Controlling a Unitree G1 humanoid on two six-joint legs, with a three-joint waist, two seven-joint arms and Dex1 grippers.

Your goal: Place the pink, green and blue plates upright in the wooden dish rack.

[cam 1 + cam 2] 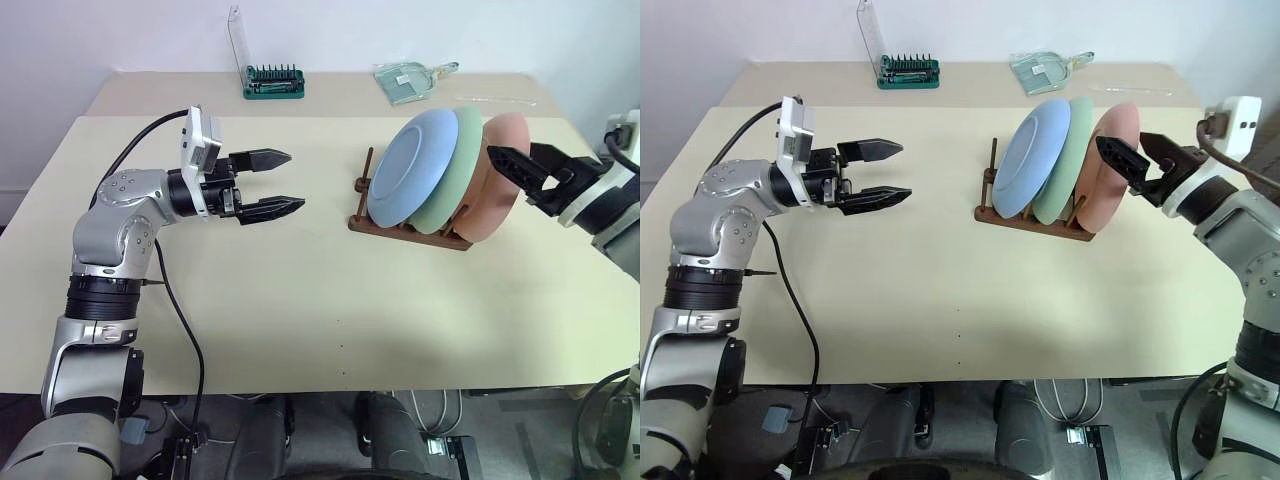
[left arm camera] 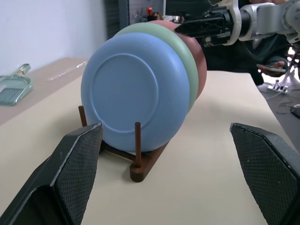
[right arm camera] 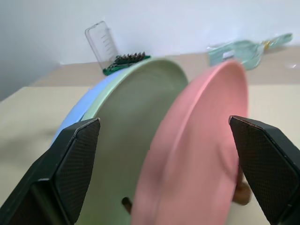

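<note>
Standing on edge in the wooden dish rack (image 1: 405, 229), right of centre in the head views, the three plates are seen leaning one behind the other: the blue plate (image 1: 410, 166) at the front toward the left, the green plate (image 1: 458, 172) behind it, and the pink plate (image 1: 500, 190) farthest right. The rack is set on the beige table (image 1: 300, 300), its thin pegs rising beside the blue plate's rim.

At the right edge of the frame the right gripper (image 1: 1130, 158) is held just beside the pink plate, its black fingers spread wide and nothing gripped; whether a fingertip touches the pink rim cannot be made out for certain. The pink plate's edge is seen between the spread fingers in the right wrist view.

At centre left the left gripper (image 1: 270, 184) is held level, pointed toward the rack and well apart from it, jaws wide and empty.

A green bit holder (image 1: 274, 82) and a clear plastic packet (image 1: 405, 80) are seen along the table's far edge, at the top.
</note>
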